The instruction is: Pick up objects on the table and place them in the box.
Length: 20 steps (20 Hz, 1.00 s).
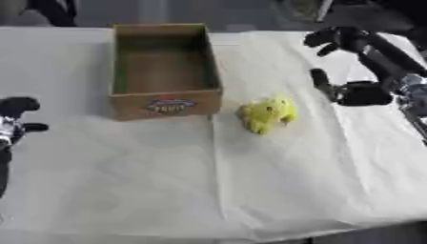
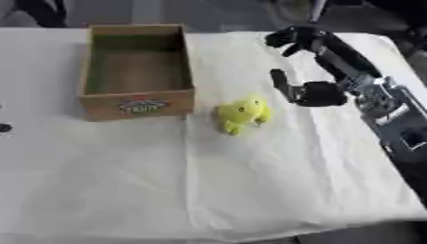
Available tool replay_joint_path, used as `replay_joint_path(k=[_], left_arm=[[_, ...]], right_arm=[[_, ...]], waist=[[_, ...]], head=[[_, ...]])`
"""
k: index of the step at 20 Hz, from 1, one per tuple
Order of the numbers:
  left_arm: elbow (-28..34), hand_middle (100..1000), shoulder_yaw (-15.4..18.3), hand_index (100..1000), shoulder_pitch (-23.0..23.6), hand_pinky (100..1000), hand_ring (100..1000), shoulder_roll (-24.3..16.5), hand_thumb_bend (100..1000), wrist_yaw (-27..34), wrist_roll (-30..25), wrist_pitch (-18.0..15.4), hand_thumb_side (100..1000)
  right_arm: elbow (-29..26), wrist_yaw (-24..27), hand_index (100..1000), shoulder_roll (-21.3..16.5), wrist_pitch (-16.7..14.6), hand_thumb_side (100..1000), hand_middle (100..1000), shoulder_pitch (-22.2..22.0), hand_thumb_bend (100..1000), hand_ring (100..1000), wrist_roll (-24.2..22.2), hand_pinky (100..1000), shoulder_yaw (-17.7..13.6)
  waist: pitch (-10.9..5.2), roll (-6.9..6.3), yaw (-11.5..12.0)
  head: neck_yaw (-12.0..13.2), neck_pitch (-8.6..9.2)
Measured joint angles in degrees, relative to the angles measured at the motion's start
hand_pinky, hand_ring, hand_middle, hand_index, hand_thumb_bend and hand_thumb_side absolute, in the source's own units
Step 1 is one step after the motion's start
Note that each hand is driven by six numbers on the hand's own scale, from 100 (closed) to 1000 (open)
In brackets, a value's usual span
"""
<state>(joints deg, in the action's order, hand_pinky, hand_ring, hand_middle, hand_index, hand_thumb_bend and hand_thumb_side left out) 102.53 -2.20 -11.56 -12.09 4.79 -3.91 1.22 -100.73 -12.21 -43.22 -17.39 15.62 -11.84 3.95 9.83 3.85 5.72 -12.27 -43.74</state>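
Your brown open-topped cardboard box [image 1: 164, 71] looks empty, so none of the task is done as far as the views show. The 1 visible object, a soft yellow plush toy [image 2: 242, 113], lies on the white cloth-covered table [image 1: 125, 181] just beyond your right hand's [image 2: 310, 91] spread fingertips, untouched. Your left hand [image 1: 15, 119] sits idle at the left edge; its fingers are spread and empty.

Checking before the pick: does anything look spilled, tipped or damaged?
Nothing stands out. The box stands upright and open, with nothing visible inside. The yellow toy lies on the cloth beside it, apart from the right hand. The cloth is only creased.
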Motion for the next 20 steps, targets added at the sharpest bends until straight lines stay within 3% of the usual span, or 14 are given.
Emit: replay_joint_path(k=[12, 20], left_arm=[[0.00, 620, -0.03, 696, 0.00, 628, 862, 0.00, 239, 0.02, -0.17, 0.14, 620], [0.00, 620, -0.06, 696, -0.01, 628, 862, 0.00, 240, 0.02, -0.27, 0.12, 622]], right_arm=[[2.97, -2.46, 898, -0.81, -1.57, 286, 804, 3.16, 111, 846, -2.80, 757, 1.83], [5.97, -6.53, 911, -0.82, -2.83, 356, 830, 5.66, 236, 873, -5.16, 790, 3.65]], waist=[[-0.09, 0.15, 0.41], [0.13, 0.27, 0.83]], head=[[-0.28, -0.02], [-0.73, -0.03]])
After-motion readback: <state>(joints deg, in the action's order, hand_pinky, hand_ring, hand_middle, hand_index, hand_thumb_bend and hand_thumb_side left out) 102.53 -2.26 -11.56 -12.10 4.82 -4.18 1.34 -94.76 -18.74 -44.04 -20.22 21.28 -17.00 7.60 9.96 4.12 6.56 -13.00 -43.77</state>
